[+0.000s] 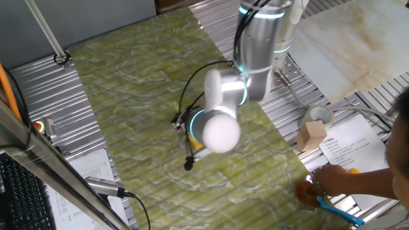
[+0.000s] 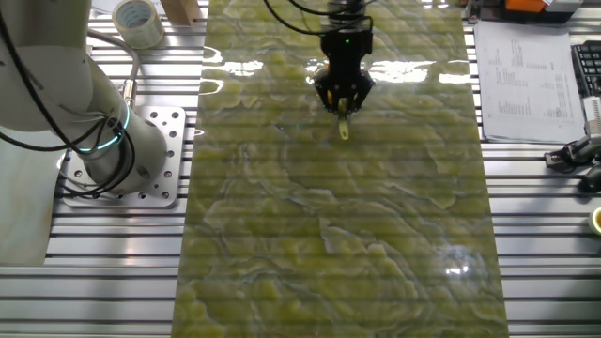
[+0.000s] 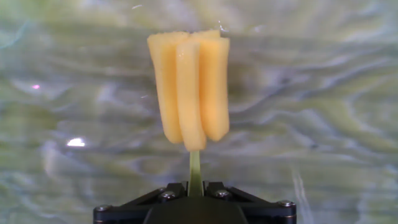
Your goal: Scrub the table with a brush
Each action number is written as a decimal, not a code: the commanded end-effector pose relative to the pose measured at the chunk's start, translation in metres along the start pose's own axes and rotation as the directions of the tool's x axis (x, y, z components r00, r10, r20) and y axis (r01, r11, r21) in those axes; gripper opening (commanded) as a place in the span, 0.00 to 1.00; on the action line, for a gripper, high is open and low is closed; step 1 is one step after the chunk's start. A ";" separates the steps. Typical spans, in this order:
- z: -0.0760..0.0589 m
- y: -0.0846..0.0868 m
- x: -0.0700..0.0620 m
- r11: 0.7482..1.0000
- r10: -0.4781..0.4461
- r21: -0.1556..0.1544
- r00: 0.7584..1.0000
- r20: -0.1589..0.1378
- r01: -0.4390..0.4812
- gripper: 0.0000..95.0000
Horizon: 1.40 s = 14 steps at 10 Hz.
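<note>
— Where is the brush (image 3: 189,87)?
— In the gripper (image 3: 195,186); its two fingers pinch the thin stick; the fat yellow head sits back under the hand, the brush lying across the fingers, over the green table (image 2: 376,216).
— How many brushes?
— One; in the other fixed view its handle end sticks out from the hand, near the top; I cannot tell if it touches.
— Any words to read?
— Two sheets of paper (image 2: 521,80) with print, too small to read; one roll of tape (image 2: 138,21); one small wooden block (image 1: 312,135).
</note>
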State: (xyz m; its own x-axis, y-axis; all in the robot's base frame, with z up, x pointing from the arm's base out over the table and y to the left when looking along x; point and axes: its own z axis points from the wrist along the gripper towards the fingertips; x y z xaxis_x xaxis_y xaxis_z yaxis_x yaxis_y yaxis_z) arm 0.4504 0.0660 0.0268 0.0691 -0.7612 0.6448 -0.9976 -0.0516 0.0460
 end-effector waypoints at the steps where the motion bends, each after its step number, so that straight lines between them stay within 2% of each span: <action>1: 0.001 -0.020 0.000 1.000 0.004 0.001 1.000 0.011 -0.004 0.00; 3: 0.000 -0.041 0.000 1.000 -0.006 0.000 1.000 0.010 0.006 0.00; 4: 0.000 -0.045 0.000 1.000 -0.006 0.000 1.000 0.009 0.006 0.00; 5: -0.001 -0.061 -0.001 1.000 -0.010 -0.001 1.000 0.005 0.010 0.00; 7: -0.002 -0.063 -0.001 1.000 -0.025 -0.005 1.000 0.011 0.026 0.00; 10: 0.004 -0.037 -0.003 0.999 -0.038 -0.004 0.999 0.019 0.038 0.00; 12: 0.006 -0.004 -0.007 1.000 -0.029 -0.003 0.999 0.020 0.029 0.00; 14: 0.003 0.034 -0.011 1.000 -0.023 -0.005 1.000 0.018 0.023 0.00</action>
State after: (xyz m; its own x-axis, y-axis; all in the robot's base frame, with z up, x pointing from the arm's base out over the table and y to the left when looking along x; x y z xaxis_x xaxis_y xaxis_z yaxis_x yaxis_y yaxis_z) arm 0.4200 0.0706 0.0183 0.0923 -0.7713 0.6297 -0.9957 -0.0665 0.0644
